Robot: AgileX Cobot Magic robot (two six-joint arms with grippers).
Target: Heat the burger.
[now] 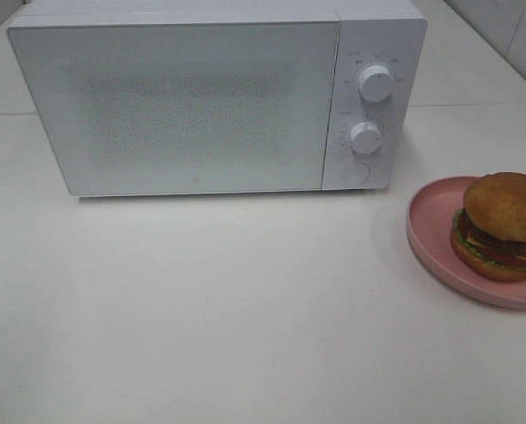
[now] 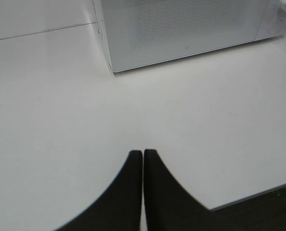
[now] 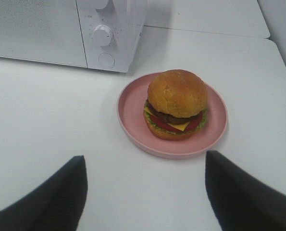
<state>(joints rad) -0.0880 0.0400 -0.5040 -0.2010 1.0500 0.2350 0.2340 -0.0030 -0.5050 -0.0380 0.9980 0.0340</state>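
Burger [image 1: 503, 225] sits on a pink plate [image 1: 430, 231] at the right edge of the white desk [image 1: 245, 309], to the right of and a little nearer than the white microwave [image 1: 174, 102]. Its golden-brown bun tops a dark patty, yellow cheese, red tomato and green lettuce, and it rests toward the far-right part of the plate, partly cut off by the edge of the exterior high view. The microwave stands at the back of the desk with its door closed; two round knobs, the upper knob [image 1: 376, 83] and the lower knob [image 1: 366, 137], sit one above the other on its right panel, with a round button [image 1: 357, 174] below them. In the right wrist view the right claw [image 3: 145, 192] hangs above the desk with its dark fingers [image 3: 61, 192] spread wide, well apart from the burger and plate, which lie beyond the gap between them; nothing is held. In the left wrist view the left claw [image 2: 143, 159] is closed, its two dark fingers [image 2: 123, 192] pressed tip to tip over bare desk, with the microwave's front corner ahead of it. Neither claw appears in the exterior high view.
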